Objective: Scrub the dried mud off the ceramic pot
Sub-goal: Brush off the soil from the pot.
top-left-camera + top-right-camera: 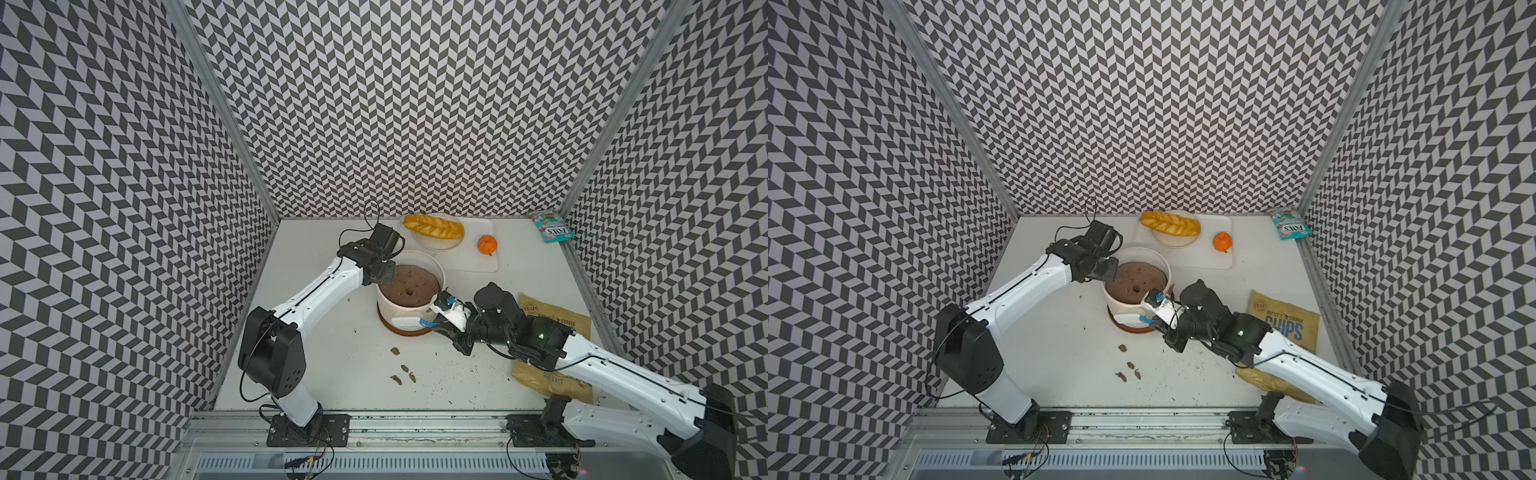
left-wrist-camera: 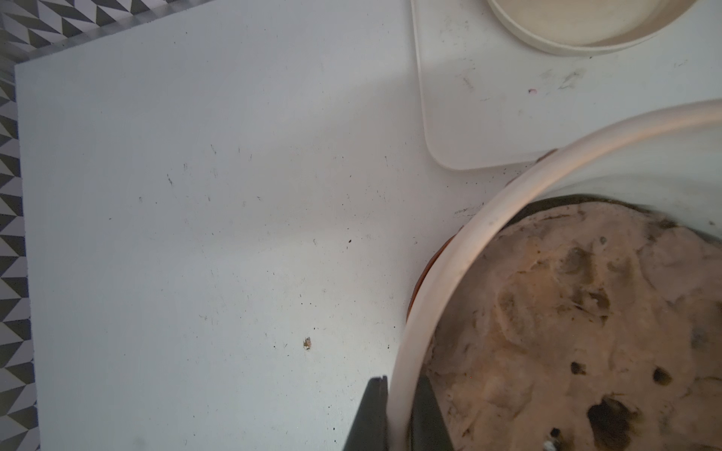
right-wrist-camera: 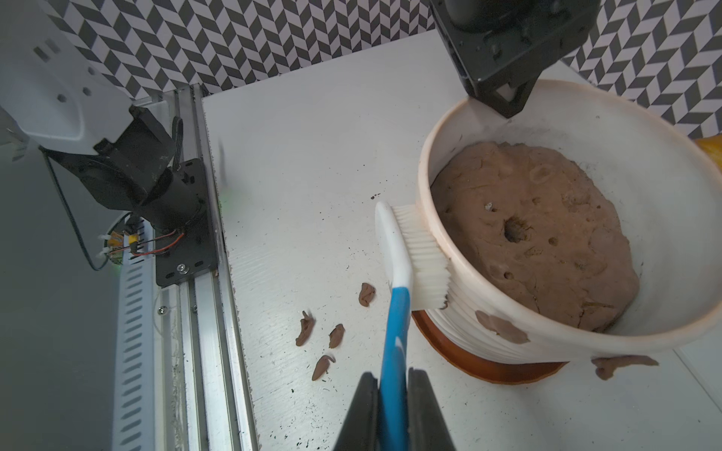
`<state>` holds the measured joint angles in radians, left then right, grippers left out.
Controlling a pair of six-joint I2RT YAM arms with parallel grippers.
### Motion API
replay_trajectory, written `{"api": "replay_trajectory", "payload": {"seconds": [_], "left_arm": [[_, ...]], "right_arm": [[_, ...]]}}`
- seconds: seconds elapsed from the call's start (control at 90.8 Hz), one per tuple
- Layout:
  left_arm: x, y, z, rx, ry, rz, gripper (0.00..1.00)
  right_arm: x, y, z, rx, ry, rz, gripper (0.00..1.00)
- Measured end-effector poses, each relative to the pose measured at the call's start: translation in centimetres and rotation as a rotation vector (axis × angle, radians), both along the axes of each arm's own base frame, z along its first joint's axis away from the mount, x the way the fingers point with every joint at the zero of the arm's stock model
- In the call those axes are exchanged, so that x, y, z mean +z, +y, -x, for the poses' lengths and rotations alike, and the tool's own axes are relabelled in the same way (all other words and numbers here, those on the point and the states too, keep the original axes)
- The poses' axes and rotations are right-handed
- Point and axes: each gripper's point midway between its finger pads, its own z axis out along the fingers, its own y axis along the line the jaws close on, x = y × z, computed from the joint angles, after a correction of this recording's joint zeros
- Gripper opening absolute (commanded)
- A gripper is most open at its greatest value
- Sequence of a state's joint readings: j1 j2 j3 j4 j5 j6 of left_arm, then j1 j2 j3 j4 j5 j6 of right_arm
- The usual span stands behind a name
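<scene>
In both top views the wide white ribbed ceramic pot (image 1: 397, 309) stands on its round brown saucer (image 1: 401, 331) near the middle of the white bench (image 1: 332, 374). It is filled with a brown soil mass (image 1: 409, 282). The left end effector (image 1: 385, 273) sits at the rim on the pot's far left side. The right end effector (image 1: 438, 328) reaches in from the right and holds a white-headed, blue-handled plastic scrubbing brush (image 1: 406, 321) against the near wall. Four small flat flakes of dried mud (image 1: 395, 351) lie loose on the bench in front of the pot, among fine dark specks.

In the left wrist view, the left end effector's two dark fingers (image 2: 371, 414) straddle the thick rim (image 2: 449, 269), one outside and one over the soil. They pinch the rim between them, which steadies the pot.

In the right wrist view, the right end effector is pressed tight on the brush's blue handle (image 3: 394, 351). The white bristles (image 3: 424, 254) bear sideways on the outer wall just under the rim. Further round the wall, a flat brown patch (image 3: 502, 326) clings to the ribs. Another brown smear (image 3: 621, 365) shows low by the saucer, but I cannot tell whether it is on the pot or the bench.

By my judgement the scrubbing is partway through. Several flakes are off and the wall around the bristles looks clean. At least one patch is left to do, so the brush needs to work round the wall to reach it.
</scene>
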<state>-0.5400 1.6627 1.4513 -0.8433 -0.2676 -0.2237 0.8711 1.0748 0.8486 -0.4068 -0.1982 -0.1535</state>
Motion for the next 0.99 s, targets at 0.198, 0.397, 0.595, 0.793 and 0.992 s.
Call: {"api": "replay_trajectory", "payload": {"seconds": [0.198,0.397,0.595,0.793,0.992], "left_arm": [[0.0,0.0,-0.4,-0.030,-0.007,-0.002,0.00],[0.0,-0.2,-0.6,-0.057,-0.005,0.007,0.00],[0.0,-0.3,-0.7,-0.083,-0.004,0.002,0.00],[0.0,-0.4,-0.7,-0.104,-0.005,0.001,0.00],[0.0,-0.5,-0.8,-0.128,-0.006,-0.007,0.00]], "right_arm": [[-2.8,-0.9,0.2,-0.044,0.077,0.026,0.00],[-3.6,-0.8,0.6,-0.025,0.089,0.018,0.00],[-3.5,0.8,3.3,0.091,0.076,0.022,0.00],[-1.4,1.2,3.9,0.120,0.032,-0.018,0.00],[1.6,0.3,0.5,0.011,-0.040,-0.056,0.00]]}}
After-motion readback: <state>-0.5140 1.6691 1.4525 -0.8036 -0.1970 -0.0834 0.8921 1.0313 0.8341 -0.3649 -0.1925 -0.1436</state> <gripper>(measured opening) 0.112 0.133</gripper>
